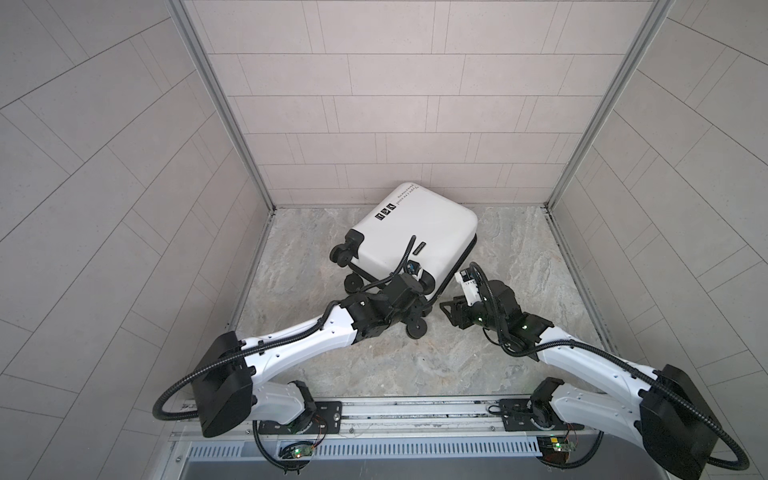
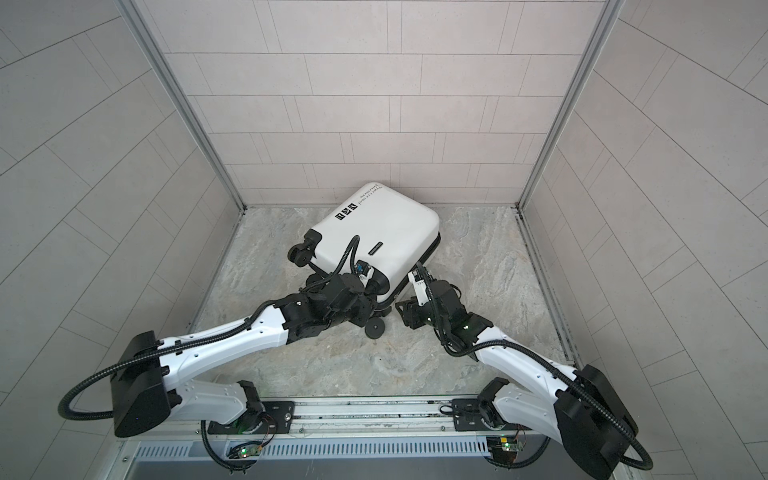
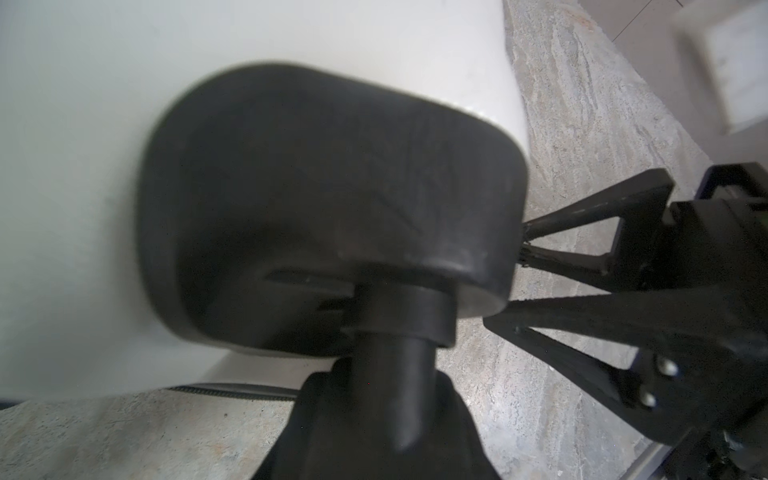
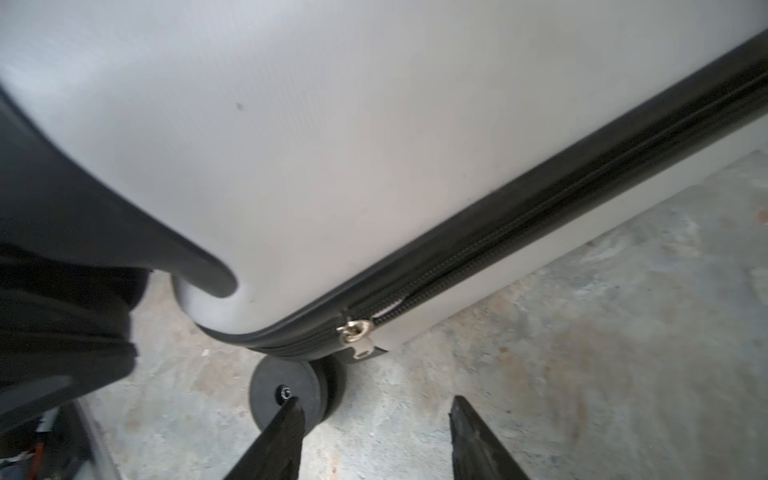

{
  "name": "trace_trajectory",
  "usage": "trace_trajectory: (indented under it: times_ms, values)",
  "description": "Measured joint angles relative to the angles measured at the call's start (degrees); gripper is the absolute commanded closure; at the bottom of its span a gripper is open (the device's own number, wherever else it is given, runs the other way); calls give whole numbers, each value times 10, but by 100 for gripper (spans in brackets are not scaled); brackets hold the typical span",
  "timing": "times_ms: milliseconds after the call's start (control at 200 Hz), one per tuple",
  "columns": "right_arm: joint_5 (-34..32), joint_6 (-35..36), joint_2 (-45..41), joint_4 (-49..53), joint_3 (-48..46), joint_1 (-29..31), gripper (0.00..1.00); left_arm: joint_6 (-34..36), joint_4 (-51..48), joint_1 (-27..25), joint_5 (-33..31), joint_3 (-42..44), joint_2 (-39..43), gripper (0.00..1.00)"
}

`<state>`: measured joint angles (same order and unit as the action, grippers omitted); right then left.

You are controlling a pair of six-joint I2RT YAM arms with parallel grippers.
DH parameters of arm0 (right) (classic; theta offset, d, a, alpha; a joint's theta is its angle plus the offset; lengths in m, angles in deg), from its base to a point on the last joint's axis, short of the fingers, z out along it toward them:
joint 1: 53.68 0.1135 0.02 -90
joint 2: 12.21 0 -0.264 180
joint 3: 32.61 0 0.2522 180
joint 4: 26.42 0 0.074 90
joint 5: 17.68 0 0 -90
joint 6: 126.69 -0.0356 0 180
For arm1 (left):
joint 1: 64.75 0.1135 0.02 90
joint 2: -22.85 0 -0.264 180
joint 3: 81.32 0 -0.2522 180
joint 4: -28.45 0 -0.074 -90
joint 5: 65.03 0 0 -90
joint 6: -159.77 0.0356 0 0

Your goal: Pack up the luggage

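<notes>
In both top views the luggage [image 1: 415,232] lies flat and closed on the stone-look surface [image 1: 374,365]. It sits skewed, toward the middle of the far edge, with one corner close to the back wall [image 1: 415,104]. No loose items show on the surface, so the packing itself looks done. What seems left is finishing the zip and perhaps standing the case up.

The left gripper [image 1: 415,301] is tucked at the wheel end under its own wrist, so whether it grips anything cannot be told. The right gripper [image 1: 451,311] sits just beside the case's near corner. Tile-patterned panels with metal corner posts [image 1: 224,124] close three sides, and the arms' rail [image 1: 415,409] runs along the near edge.

The left wrist view, blurred, is filled by a black wheel housing [image 3: 332,199] against the white shell.

In the right wrist view the right gripper's tips stand apart with nothing between them. They aim at the silver zipper pull [image 4: 355,332], which sits at the corner above a wheel [image 4: 286,399]. The zipper band [image 4: 540,216] looks shut along the side shown.
</notes>
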<state>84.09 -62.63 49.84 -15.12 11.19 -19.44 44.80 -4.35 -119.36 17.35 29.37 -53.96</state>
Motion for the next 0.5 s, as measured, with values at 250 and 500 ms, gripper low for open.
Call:
trace_trajectory:
  times_ms: [250,500]
  values:
    - [-119,-84,68,136,115,-17,67,0,0,2,5,0,0,100]
    - [-129,-80,46,132,81,-17,39,0,0,2,5,0,1,100]
